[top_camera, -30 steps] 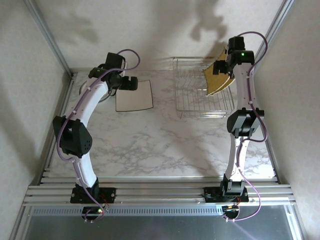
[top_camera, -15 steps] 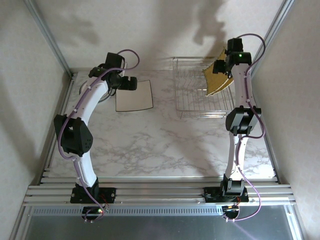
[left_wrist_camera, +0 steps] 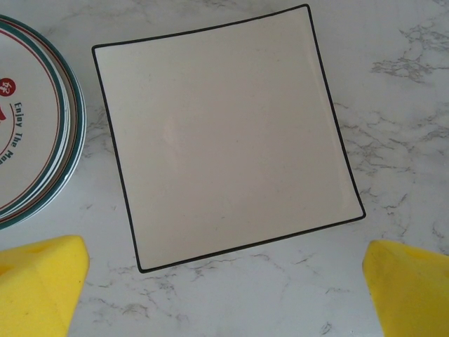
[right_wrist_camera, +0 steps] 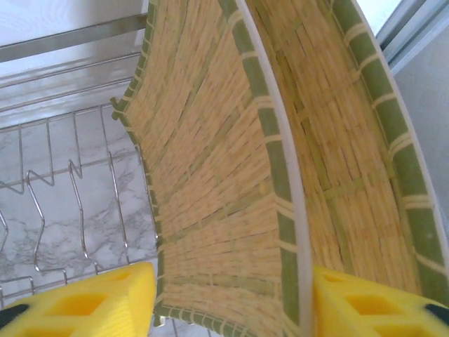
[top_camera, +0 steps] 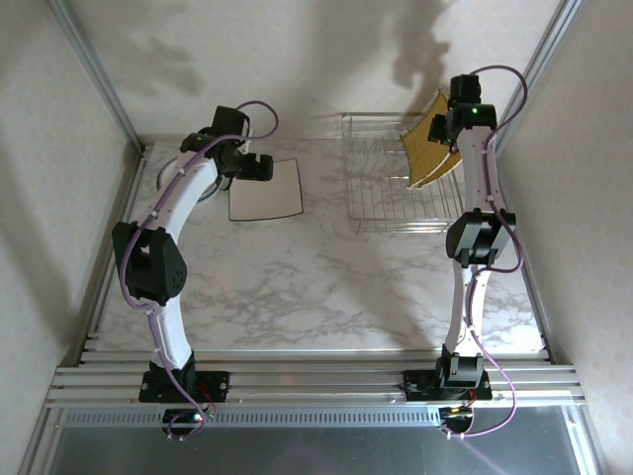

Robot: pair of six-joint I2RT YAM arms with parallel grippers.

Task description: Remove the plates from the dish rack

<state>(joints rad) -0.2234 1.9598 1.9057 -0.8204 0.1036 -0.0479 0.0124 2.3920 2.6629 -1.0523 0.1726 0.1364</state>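
The silver wire dish rack stands at the back right, with two yellow woven square plates upright at its right end. My right gripper reaches down over their top edge. In the right wrist view its jaws straddle the nearer yellow plate, half closed. The right finger sits by the plate's white rim and the left finger stands slightly off its face. A second yellow plate stands behind. My left gripper hovers wide open over a white square plate lying flat on the table.
A stack of round white plates with red and green marks lies left of the white square plate. The rack's wire dividers left of the yellow plates hold nothing. Walls close in behind and to the right of the rack.
The right gripper's fingers have drawn closer together round the nearer yellow plate. The left arm has shifted slightly and stays open over the white plate.
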